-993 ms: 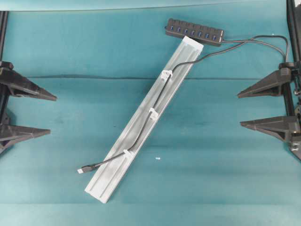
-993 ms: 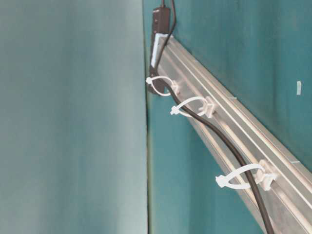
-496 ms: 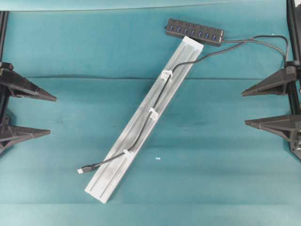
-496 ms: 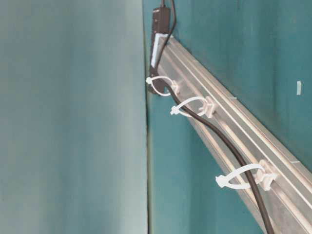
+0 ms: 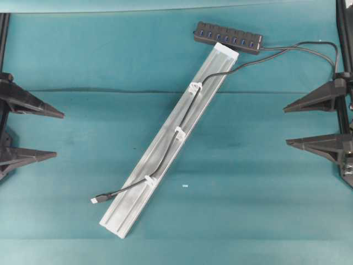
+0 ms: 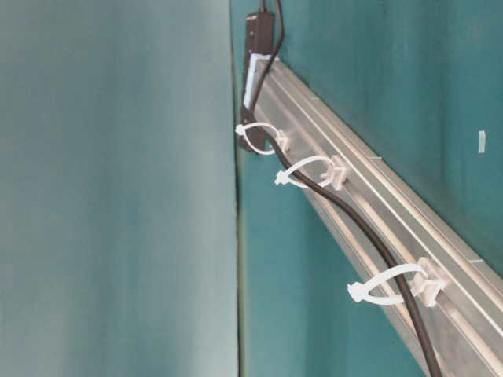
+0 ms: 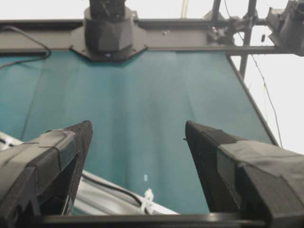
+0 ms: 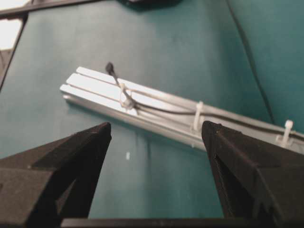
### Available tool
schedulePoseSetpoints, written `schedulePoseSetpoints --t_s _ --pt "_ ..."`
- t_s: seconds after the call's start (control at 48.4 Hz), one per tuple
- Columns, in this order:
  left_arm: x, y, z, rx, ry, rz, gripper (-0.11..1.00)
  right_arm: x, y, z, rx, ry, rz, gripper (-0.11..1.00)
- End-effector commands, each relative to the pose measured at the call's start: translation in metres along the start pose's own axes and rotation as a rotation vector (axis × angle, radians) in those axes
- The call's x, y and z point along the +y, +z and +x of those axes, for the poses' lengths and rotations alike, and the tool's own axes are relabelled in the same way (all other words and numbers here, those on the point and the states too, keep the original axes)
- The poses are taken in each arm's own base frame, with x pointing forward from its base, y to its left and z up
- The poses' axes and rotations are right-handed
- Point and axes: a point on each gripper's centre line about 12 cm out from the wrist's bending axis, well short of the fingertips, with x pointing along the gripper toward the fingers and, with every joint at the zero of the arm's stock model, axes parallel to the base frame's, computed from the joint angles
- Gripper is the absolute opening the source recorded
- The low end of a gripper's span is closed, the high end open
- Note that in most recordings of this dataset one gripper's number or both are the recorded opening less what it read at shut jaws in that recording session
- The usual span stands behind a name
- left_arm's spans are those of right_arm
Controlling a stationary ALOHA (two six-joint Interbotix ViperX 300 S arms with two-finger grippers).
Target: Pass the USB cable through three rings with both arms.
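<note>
The rail (image 5: 168,142) is brushed silver aluminium. Three rings (image 6: 391,283) look like translucent white plastic. The worktop (image 5: 265,182) is matt teal.

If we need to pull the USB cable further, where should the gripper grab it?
Probably the free stretch of the USB cable just behind the plug, past the last ring. It lies off the rail on bare table, nearest the open left gripper. Come from above, jaws across the cable, which runs roughly left-right there.

Even, bright overhead light leaves only soft shadows on the teal table (image 5: 66,55). The left wrist view's upper right blows out white. Near fingers (image 8: 71,175) are blurred.
</note>
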Motion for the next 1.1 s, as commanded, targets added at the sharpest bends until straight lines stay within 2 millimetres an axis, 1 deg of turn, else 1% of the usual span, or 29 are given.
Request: schedulePoseSetpoints --t_s 0.0,0.124,0.683,0.869,1.075 --pt "-0.0004 0.0029 0.0009 -0.008 -0.002 0.005 0.87 -0.0001 0.0042 -0.0002 -0.028 0.000 0.007 0.85" --pt "-0.0003 0.0009 0.0010 -0.003 -0.002 0.006 0.87 -0.0001 0.0039 -0.0008 -0.028 0.000 0.008 0.85" --pt "-0.0005 0.0075 -0.0080 -0.054 -0.003 0.005 0.87 0.0003 0.0063 -0.0021 -0.048 0.005 0.034 0.85" --pt "-0.0006 0.0082 -0.0077 -0.060 -0.003 0.006 0.87 0.0002 0.0052 -0.0020 -0.041 0.005 0.086 0.85" --pt "-0.0006 0.0078 -0.0068 -0.067 -0.004 0.003 0.87 -0.0001 0.0043 -0.0018 -0.041 0.004 0.080 0.85"
